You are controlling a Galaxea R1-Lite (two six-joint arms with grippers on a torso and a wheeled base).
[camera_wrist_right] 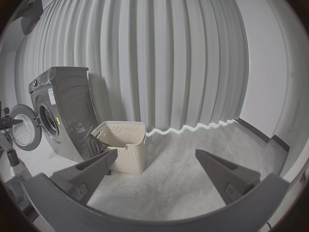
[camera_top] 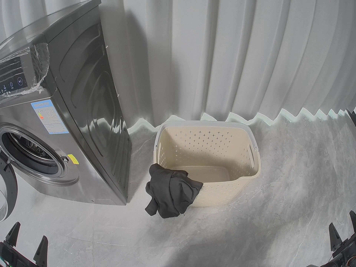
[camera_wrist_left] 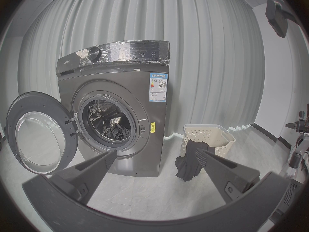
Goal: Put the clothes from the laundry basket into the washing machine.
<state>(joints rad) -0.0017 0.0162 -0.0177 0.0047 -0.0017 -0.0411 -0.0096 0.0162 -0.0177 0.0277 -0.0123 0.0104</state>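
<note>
A cream laundry basket (camera_top: 237, 180) stands on the floor right of the grey washing machine (camera_top: 85, 104). A dark garment (camera_top: 171, 193) hangs over the basket's near left corner, trailing down its outside. The machine's round door (camera_wrist_left: 38, 132) is swung open, and some dark cloth (camera_wrist_left: 117, 131) lies inside the drum. My left gripper (camera_top: 26, 241) is low at the near left, open and holding nothing. At the near right, my right gripper (camera_top: 343, 228) is open and holding nothing. The left wrist view shows the machine (camera_wrist_left: 128, 113), the basket (camera_wrist_left: 212, 136) and the garment (camera_wrist_left: 190, 161). The right wrist view shows the basket (camera_wrist_right: 128, 145) beyond the open fingers (camera_wrist_right: 96, 168).
White pleated curtains (camera_top: 230, 49) hang behind the machine and basket. Grey marble-look floor (camera_top: 289, 204) spreads wide to the right of the basket and in front of it. The open door stands out to the left of the machine's front.
</note>
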